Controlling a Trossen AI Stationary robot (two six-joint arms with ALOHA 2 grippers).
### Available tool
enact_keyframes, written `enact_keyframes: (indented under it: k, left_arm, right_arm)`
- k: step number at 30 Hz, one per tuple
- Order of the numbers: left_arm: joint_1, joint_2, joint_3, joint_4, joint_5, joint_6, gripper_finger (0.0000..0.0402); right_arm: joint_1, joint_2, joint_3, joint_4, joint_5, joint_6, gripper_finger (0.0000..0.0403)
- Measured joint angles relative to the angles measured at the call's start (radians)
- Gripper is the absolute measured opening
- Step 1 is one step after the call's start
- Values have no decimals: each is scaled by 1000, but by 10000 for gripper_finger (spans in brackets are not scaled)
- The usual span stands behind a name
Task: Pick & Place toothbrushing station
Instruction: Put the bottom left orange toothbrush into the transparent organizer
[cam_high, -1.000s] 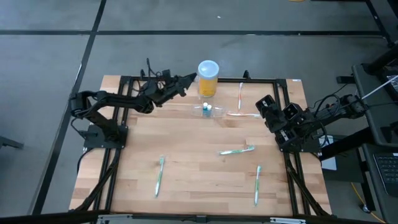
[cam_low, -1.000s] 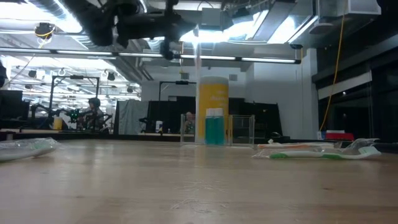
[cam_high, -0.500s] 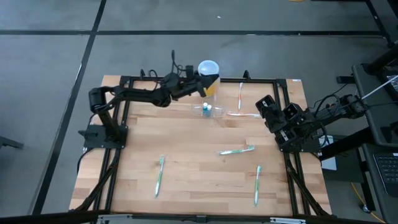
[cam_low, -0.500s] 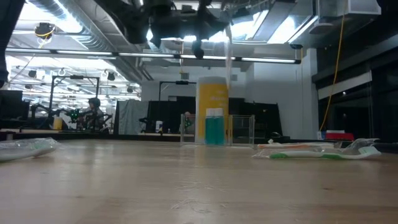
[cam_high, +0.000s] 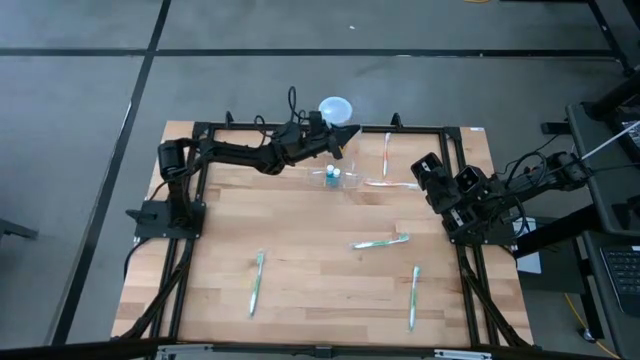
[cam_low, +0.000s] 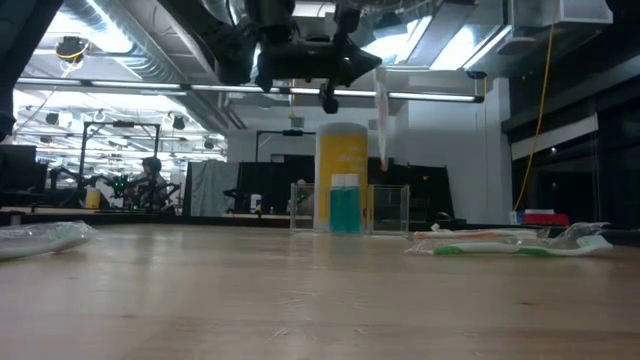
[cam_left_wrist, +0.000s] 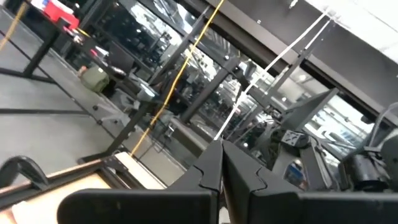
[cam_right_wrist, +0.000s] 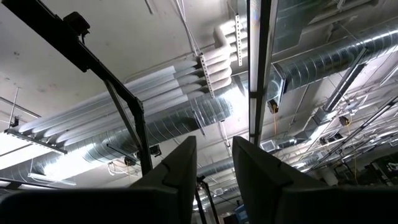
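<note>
The left gripper (cam_high: 345, 132) is pinched tight on a toothbrush (cam_low: 382, 105) that hangs down, ready to drop in. The toothbrushing station (cam_high: 345, 178) sits just below it. The right gripper (cam_high: 425, 168) waits off to the side, fingers apart, holding nothing.

Setting: industrial robotics lab
Evidence: exposed ceiling ducts (cam_right_wrist: 155, 118), strip lighting (cam_low: 120, 88), distant workstations (cam_low: 100, 190), framed wooden table (cam_high: 320, 260)

Left claw (cam_high: 345, 133) swung rightward with toothbrush (cam_low: 381, 118), now above right part of clear station.
</note>
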Motion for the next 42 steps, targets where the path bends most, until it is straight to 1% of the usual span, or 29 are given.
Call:
enact_keyframes:
  k: [15,22,30,34,37,42]
  left_arm:
    - [-3,0,0,-45,11,25,2]
    - [-3,0,0,-45,10,-8,2]
    - [-4,0,9,-38,-19,-89,2]
    - [-19,0,46,-37,-20,-68,2]
    - [-26,0,88,-80,-21,-45,2]
    - [-40,-1,146,-234,-62,37,2]
  right_arm:
    - [0,0,0,-5,0,3,105]
    - [0,0,0,-9,0,3,105]
    - [0,0,0,-23,0,3,105]
    - [0,0,0,-27,-1,2,105]
    - [0,0,0,-29,-4,-1,105]
    - [0,0,0,-31,-4,-1,105]
